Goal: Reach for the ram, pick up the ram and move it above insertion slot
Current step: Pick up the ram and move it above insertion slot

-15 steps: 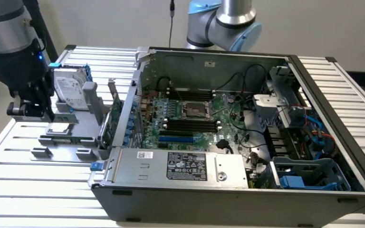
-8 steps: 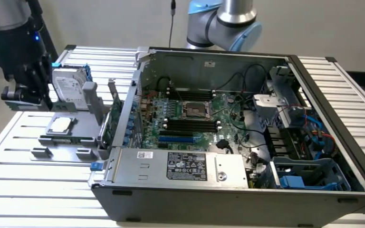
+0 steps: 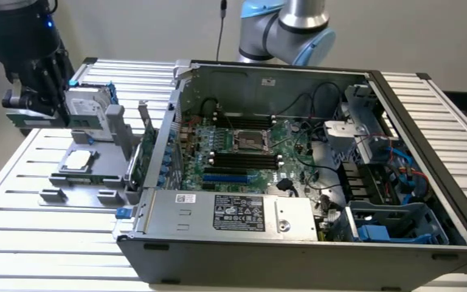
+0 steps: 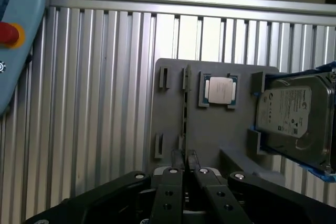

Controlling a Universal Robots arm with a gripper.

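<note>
Ram (image 3: 87, 177) is held in my pincer above the grey fixture (image 3: 95, 161), on the exterior view's left, outside the computer case (image 3: 298, 243). In the wrist view the ram (image 4: 184, 109) shows edge-on as a thin strip above the fixture (image 4: 173, 124).

My pincer (image 3: 39, 118) hangs above the fixture's far end, with the ram in its grip. In the wrist view my pincer (image 4: 185, 156) is lined up with the ram's thin edge, and the fingers (image 4: 173, 182) are drawn together at the tips, closed on the thin ram.

Surrounding items:
- Processor (image 3: 78, 160) sits flat in its pocket at the middle of the fixture; in the wrist view the processor (image 4: 219, 88) lies to one side of the ram's line.
- Hard drive (image 3: 83, 109) stands in a blue-edged holder at the fixture's far end, close beside my pincer. In the wrist view the hard drive (image 4: 294, 114) sits to the right of the processor.
- Expansion card (image 3: 146, 152) stands upright between the fixture and the case wall.
- Motherboard (image 3: 242, 152) lies inside the open case, with dark slots near its middle.
- Ribbed table (image 3: 22, 243) carries the fixture and the case.

Between my pincer and the ram I see no open space; the hard drive is the nearest tall item.
</note>
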